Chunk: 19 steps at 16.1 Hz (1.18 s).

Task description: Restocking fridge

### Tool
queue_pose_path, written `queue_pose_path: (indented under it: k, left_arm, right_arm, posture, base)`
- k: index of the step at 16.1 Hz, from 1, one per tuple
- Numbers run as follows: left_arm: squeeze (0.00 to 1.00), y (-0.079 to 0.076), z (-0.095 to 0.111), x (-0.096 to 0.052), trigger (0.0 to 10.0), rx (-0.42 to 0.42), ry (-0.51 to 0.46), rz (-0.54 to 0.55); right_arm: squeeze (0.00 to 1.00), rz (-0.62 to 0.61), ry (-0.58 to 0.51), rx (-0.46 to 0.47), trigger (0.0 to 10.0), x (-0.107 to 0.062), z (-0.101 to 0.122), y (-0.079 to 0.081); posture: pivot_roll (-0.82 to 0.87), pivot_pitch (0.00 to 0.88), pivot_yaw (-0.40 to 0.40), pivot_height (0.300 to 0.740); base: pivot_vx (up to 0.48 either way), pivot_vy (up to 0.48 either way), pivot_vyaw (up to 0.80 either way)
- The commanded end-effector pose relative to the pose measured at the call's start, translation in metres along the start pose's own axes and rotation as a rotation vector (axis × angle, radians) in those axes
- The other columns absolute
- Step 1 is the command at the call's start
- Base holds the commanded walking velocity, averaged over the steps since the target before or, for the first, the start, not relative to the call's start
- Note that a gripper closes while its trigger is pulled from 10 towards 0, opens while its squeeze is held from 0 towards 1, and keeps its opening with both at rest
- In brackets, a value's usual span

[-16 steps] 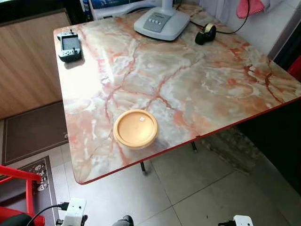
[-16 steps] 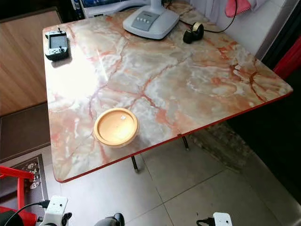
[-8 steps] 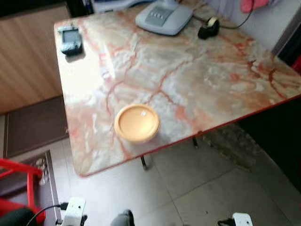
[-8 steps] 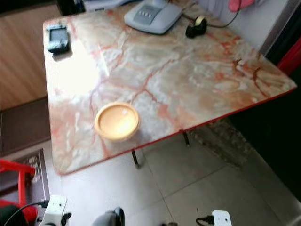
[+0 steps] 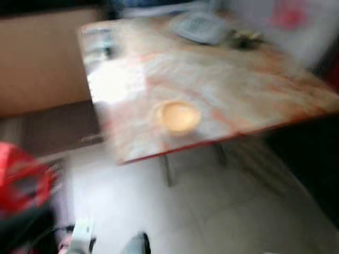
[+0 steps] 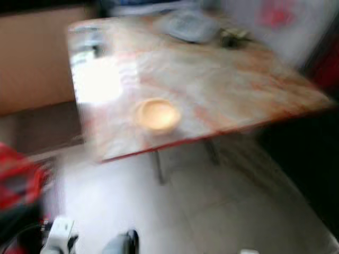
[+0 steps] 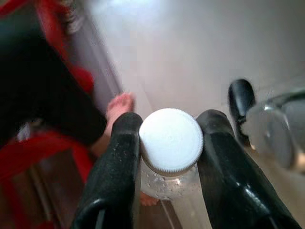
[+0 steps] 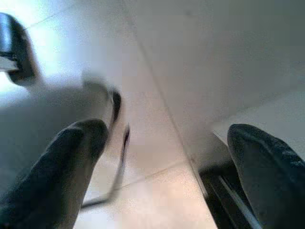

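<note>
The head cameras gave a heavily blurred look down at a marble-patterned tabletop with a red edge, standing on thin legs over a pale tiled floor. A round yellow bowl sat on the tabletop close to its near edge. Toward the far side lay a grey flat device and, just beside it, a small dark object, both too smeared to identify. Another dark item rested at the far left corner. A red frame stood on the floor at the left, beside a dark mat and a wooden wall panel.

The left wrist camera showed what the head views did not: the left gripper had its jaws pinching a clear bottle just under its white ribbed cap, one black finger on each side and touching it. Droplets showed inside the bottle's neck. Beyond it were the floor, red bars against something dark, and what looked like a person's bare foot.

The right wrist camera showed the right gripper with its jaws spread wide and nothing between them, hanging over the tiles. A blurred pale shape with a dark rim lay past them; it could not be made out.
</note>
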<state>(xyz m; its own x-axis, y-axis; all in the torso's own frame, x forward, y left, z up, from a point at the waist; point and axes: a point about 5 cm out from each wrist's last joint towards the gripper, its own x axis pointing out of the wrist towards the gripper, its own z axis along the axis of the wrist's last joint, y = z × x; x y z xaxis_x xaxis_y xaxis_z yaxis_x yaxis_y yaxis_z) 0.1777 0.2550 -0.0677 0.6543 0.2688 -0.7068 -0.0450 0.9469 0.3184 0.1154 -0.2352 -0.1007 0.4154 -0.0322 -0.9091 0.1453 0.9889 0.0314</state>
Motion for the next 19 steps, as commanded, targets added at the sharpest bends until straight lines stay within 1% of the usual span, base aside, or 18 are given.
queue_pose_path:
  k: [1,3,4,7,8,10,11,12,14,16,17,18,19]
  left_arm:
    - [0.0,0.0,-0.029,-0.008,10.0,0.009,0.109,-0.005]
    - [0.0,-0.001,-0.03,-0.009,10.0,0.017,0.111,-0.015]
    - [0.0,-0.008,-0.027,-0.007,10.0,0.032,0.106,-0.036]
    - [0.0,-0.014,-0.023,-0.006,10.0,0.057,0.102,-0.062]
    - [0.0,-0.015,-0.023,-0.006,10.0,0.054,0.108,-0.062]
    - [0.0,-0.017,-0.023,-0.006,10.0,0.054,0.117,-0.071]
    - [0.0,-0.017,-0.022,-0.005,10.0,0.052,0.117,-0.081]
    - [0.0,-0.016,-0.022,-0.005,10.0,0.058,0.12,-0.084]
    - [0.0,-0.015,-0.022,-0.005,10.0,0.035,0.124,-0.09]
    - [0.0,-0.017,-0.022,-0.005,10.0,0.042,0.13,-0.103]
    - [0.0,-0.018,-0.022,-0.005,10.0,0.051,0.138,-0.107]
    - [0.0,-0.02,-0.021,-0.005,10.0,0.055,0.133,-0.11]
    - [0.0,-0.021,-0.02,-0.005,10.0,0.077,0.132,-0.107]
  right_arm:
    - [0.0,-0.007,0.009,0.014,10.0,0.0,-0.008,0.002]
    - [0.0,-0.02,0.003,0.032,10.0,-0.001,-0.011,0.004]
    - [0.0,-0.014,-0.002,0.001,10.0,-0.001,-0.01,0.004]
    - [0.0,0.0,-0.004,-0.055,10.0,0.0,-0.008,0.006]
    - [0.0,-0.021,-0.011,-0.028,10.0,0.0,-0.008,0.005]
    - [0.0,-0.05,-0.022,0.06,10.0,-0.001,-0.009,0.003]
    - [0.0,-0.073,-0.024,0.139,10.0,-0.001,-0.011,0.002]
    - [0.0,-0.083,-0.02,0.17,10.0,-0.001,-0.012,0.001]
    - [0.0,-0.086,-0.019,0.151,10.0,-0.001,-0.011,0.001]
    - [0.0,-0.075,-0.011,0.108,10.0,0.0,-0.009,0.001]
    - [0.0,-0.092,-0.007,0.128,10.0,0.0,-0.01,0.001]
    - [0.0,-0.094,-0.007,0.124,10.0,0.0,-0.009,0.001]
    - [0.0,-0.092,-0.008,0.123,10.0,0.0,-0.008,0.001]
  posture:
    - [0.17,0.085,-0.023,0.74]
    - [0.15,0.053,-0.012,0.74]
    - [0.14,0.045,-0.006,0.74]
    - [0.1,0.018,0.002,0.74]
    - [0.09,0.014,0.008,0.74]
    - [0.12,0.025,0.019,0.74]
    - [0.12,0.03,0.019,0.74]
    - [0.12,0.032,0.02,0.74]
    - [0.13,0.047,0.019,0.74]
    - [0.14,0.065,0.021,0.74]
    - [0.14,0.066,0.022,0.74]
    - [0.13,0.064,0.021,0.74]
    - [0.12,0.06,0.021,0.74]
  base:
    - [0.0,0.0,0.0]
    - [0.0,0.0,0.0]
    - [0.0,0.0,0.0]
    - [0.0,0.0,0.0]
    - [0.0,0.0,0.0]
    - [0.0,0.0,0.0]
    - [0.0,0.0,-0.8]
    - [0.0,0.0,-0.8]
    - [0.0,0.0,-0.8]
    - [0.0,0.0,-0.8]
    - [0.0,0.0,-0.8]
    - [0.0,0.0,-0.8]
    - [0.0,0.0,-0.8]
